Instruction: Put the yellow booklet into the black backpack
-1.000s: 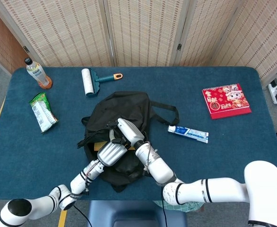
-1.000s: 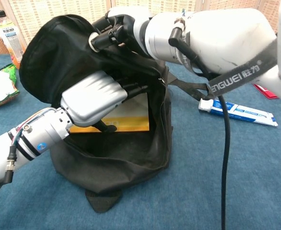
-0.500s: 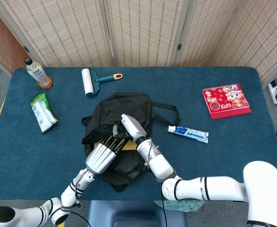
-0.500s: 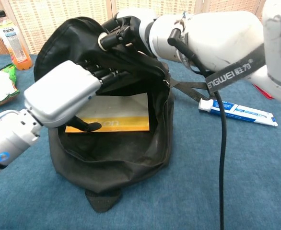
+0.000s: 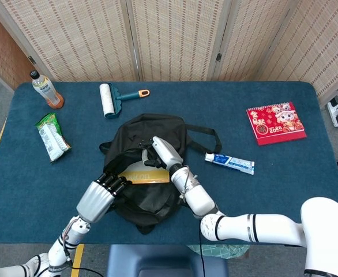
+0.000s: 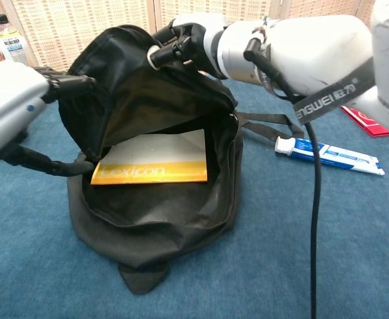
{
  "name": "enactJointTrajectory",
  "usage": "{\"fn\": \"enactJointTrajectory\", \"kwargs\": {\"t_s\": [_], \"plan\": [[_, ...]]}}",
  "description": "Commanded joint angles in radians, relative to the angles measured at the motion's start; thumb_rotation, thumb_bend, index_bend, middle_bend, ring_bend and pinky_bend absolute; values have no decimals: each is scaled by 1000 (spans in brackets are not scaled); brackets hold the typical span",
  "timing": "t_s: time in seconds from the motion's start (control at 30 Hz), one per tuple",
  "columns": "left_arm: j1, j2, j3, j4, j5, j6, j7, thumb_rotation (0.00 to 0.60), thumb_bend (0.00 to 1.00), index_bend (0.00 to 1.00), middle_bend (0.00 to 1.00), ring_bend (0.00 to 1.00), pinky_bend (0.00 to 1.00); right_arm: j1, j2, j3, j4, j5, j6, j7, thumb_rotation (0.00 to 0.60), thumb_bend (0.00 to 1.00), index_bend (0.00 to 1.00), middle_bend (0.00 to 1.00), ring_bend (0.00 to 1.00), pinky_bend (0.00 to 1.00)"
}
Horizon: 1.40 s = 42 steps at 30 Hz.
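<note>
Backed out of the backpack [image 6: 161, 219] since the earlier frame, the left hand [image 5: 100, 196] now sits just outside the bag's left edge, fingers spread and holding nothing. In the chest view that hand [image 6: 12, 109] fills the left border, its thumb reaching toward the bag's rim. The right hand [image 5: 160, 153] grips the top flap of the backpack and holds the mouth open; its fingers [image 6: 178, 46] seem curled around the fabric edge, though the fold hides the pinch itself. The booklet [image 6: 151, 166] lies inside the backpack, leaning against the back wall, free of both hands. A toothpaste tube [image 5: 229, 163] lies right of the backpack.
</note>
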Motion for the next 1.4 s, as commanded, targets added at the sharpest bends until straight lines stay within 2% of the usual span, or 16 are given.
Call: {"fn": "enactJointTrajectory", "kwargs": {"t_s": [0.03,0.2,0.27,0.37,0.43,0.5,0.6,0.67,0.73,0.8,0.87,0.97,1.0,1.13,1.27,1.4], "plan": [[39,58,8,-61,-22,11,-63,600,0,454,517,499,520,-20,21,-10,-13,-24,-19,18,600,818,654,411,326,361],[78,133,-8,-140,-91,-18,-84,600,0,478,540,513,538,-73,79,-46,-70,-107,-69,56,600,759,509,354,281,339],[93,172,-10,-175,-131,-48,-74,600,0,476,541,513,539,-96,119,-81,-100,-163,-100,52,600,681,383,312,245,299],[109,217,-14,-216,-173,-79,-70,600,0,474,540,514,540,-128,177,-121,-145,-235,-135,55,595,518,125,230,173,242],[121,247,-19,-240,-202,-98,-61,600,0,474,538,514,541,-155,222,-153,-178,-300,-136,43,534,363,12,171,127,208],[133,269,-26,-256,-220,-105,-61,600,0,472,535,514,541,-187,265,-175,-220,-354,-132,53,440,195,0,122,89,176],[150,291,-37,-270,-243,-111,-58,600,0,470,532,513,540,-239,333,-198,-277,-440,-121,81,397,124,0,92,63,159],[158,309,-47,-280,-264,-120,-56,600,0,465,524,513,535,-280,373,-216,-302,-500,-90,94,396,117,0,87,58,158],[167,324,-60,-288,-288,-125,-54,600,0,458,518,511,521,-317,408,-236,-319,-543,-52,92,489,123,0,92,65,164],[176,338,-74,-292,-314,-129,-53,600,0,450,512,502,496,-359,444,-265,-329,-588,1,67,593,185,23,118,93,207],[185,350,-91,-288,-347,-134,-51,600,0,442,504,491,480,-405,473,-297,-327,-635,69,25,600,262,90,149,121,249],[202,369,-118,-284,-409,-145,-64,600,0,430,489,471,433,-491,508,-354,-301,-700,195,-52,600,390,288,203,161,291],[207,375,-126,-284,-425,-148,-70,600,0,426,482,462,410,-520,519,-374,-294,-720,231,-66,600,399,315,208,162,293],[231,392,-146,-273,-472,-151,-72,600,0,405,452,418,363,-613,545,-431,-228,-818,348,-76,600,388,255,198,137,234],[263,415,-140,-272,-478,-143,-83,600,0,394,431,389,308,-710,551,-486,-128,-912,464,-30,600,372,117,169,90,186],[309,426,-121,-285,-444,-90,-89,600,0,389,427,381,271,-809,532,-517,-35,-956,585,43,600,372,87,164,81,181]]}}
